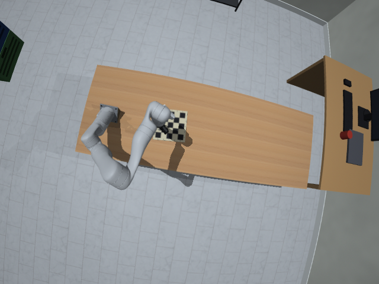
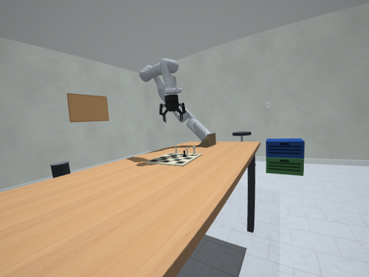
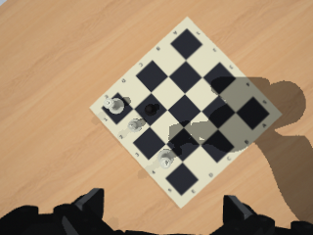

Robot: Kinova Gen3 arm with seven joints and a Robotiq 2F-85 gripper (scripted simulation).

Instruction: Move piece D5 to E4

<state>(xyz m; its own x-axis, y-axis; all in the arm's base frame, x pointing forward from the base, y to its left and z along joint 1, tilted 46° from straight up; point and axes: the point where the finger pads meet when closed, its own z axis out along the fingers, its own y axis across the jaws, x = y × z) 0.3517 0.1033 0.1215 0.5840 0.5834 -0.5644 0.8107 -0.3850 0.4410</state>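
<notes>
the gripper (image 2: pixel 172 114) hung high above the chessboard (image 3: pixel 230 69) on the long wooden table (image 2: pixel 125 193), pointing straight down. jaws spread fully, nothing between them; both fingertips showed at the bottom edge of the wrist view. four pieces stood upright at the board's near-arm side: a black pawn (image 3: pixel 151 109) on a dark square, a white piece (image 3: pixel 115 104) on the corner dark square, a white pawn (image 3: pixel 135 124) on a light square beside it, and another white piece (image 3: pixel 166 158) further along the edge. edge letters too small to read, so the squares could not be confirmed. the arm's shadow lay across the board's far half.
</notes>
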